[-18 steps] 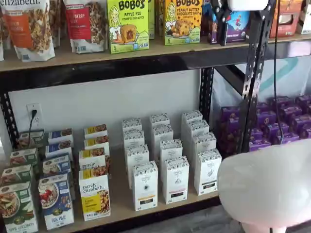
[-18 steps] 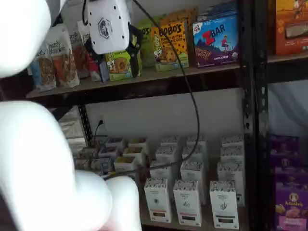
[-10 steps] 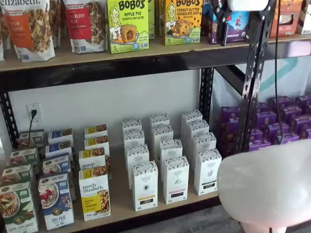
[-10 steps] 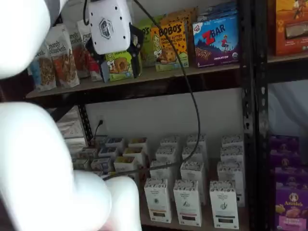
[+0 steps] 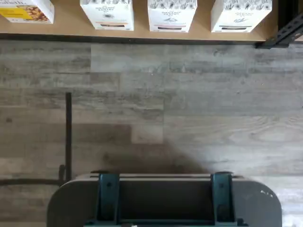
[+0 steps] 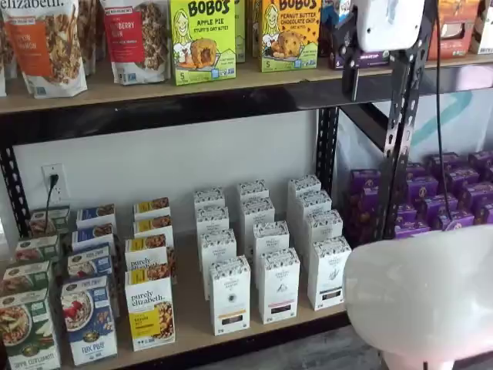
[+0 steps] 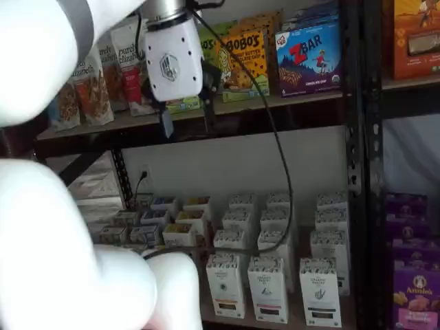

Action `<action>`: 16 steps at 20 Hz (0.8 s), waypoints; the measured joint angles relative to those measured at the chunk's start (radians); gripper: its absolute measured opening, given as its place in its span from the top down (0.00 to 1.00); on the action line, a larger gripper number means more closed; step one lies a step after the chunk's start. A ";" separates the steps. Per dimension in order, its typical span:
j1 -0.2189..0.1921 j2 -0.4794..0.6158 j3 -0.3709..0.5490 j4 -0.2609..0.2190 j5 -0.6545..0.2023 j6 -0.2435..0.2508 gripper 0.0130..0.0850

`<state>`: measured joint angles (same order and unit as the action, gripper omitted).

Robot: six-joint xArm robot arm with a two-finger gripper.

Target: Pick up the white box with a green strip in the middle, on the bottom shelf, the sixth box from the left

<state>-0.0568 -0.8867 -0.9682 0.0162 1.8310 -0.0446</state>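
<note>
The white box point(image 6: 329, 274) stands at the right end of the front row on the bottom shelf point(image 6: 192, 316), and shows in both shelf views point(image 7: 320, 292). The wrist view shows its top and front point(image 5: 241, 9) by the shelf's edge. My gripper point(image 7: 187, 118) hangs high in front of the upper shelf, far above the box. Its white body point(image 6: 389, 23) has black fingers point(image 6: 348, 73) pointing down. A gap shows between the two fingers and nothing is in them.
Two like white cartons point(image 6: 229, 295) point(image 6: 278, 285) stand left of the white box, then a purely elizabeth box point(image 6: 150, 308). A perforated black upright point(image 6: 400, 116) rises right of the row. Purple boxes point(image 6: 454, 193) lie beyond it. The arm's white link point(image 6: 424, 301) bulks at front right.
The gripper has come down from the top edge. Its body and fingers now hang in front of the upper shelf's board. The boxes have not moved.
</note>
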 joint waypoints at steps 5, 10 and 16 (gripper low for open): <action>-0.056 -0.040 0.156 0.028 -0.142 -0.052 0.00; -0.050 -0.051 0.274 0.009 -0.258 -0.051 0.00; -0.063 -0.057 0.405 0.021 -0.424 -0.068 0.00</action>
<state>-0.1199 -0.9441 -0.5636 0.0375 1.4065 -0.1125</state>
